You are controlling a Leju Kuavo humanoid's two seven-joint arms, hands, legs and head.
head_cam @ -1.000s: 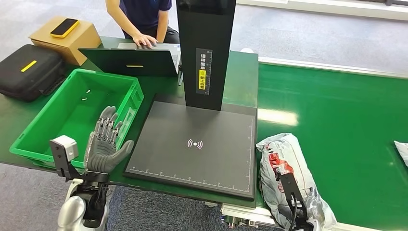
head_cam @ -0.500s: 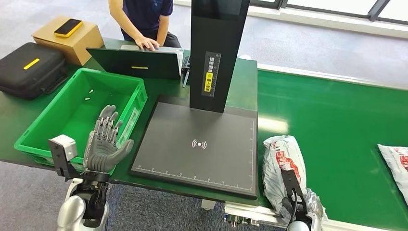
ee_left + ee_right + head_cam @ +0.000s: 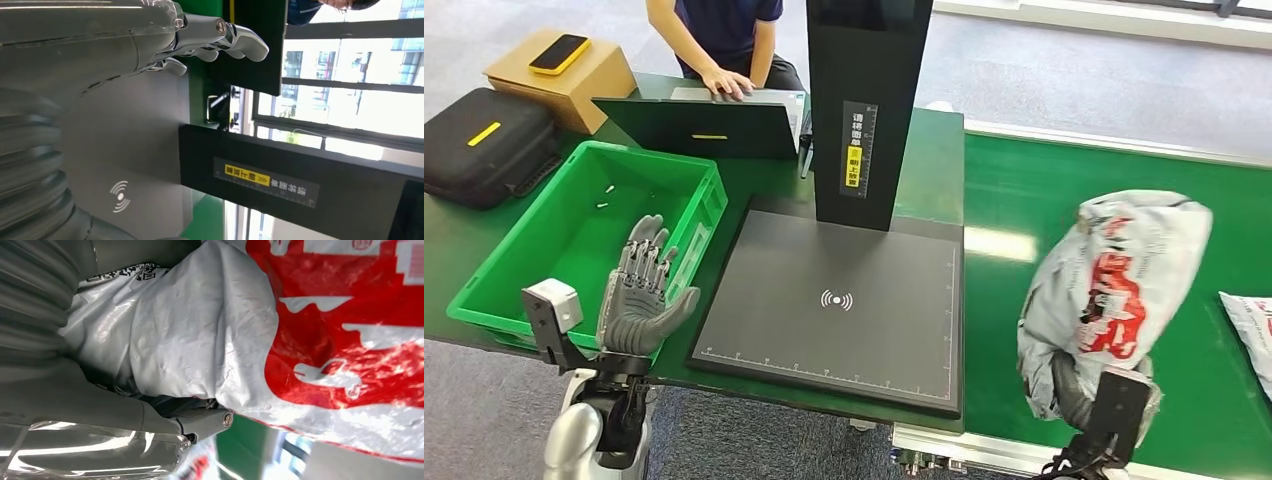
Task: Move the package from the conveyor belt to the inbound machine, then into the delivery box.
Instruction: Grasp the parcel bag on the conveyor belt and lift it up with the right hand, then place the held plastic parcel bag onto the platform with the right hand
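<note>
While the right hand (image 3: 1072,392) grips the package (image 3: 1114,290) from below, fingers wrapped into the crinkled grey-and-red plastic, the bag hangs raised above the green conveyor belt (image 3: 1124,220), off its surface and to the right of the inbound machine (image 3: 834,300). That underside grasp probably keeps the soft bag from slumping out before it reaches the dark scanning plate. The left hand (image 3: 639,295) holds nothing, fingers spread and upright beside the green delivery box (image 3: 484,285), likely parked out of the way. A second parcel (image 3: 1249,325) lies on the belt at the right edge.
</note>
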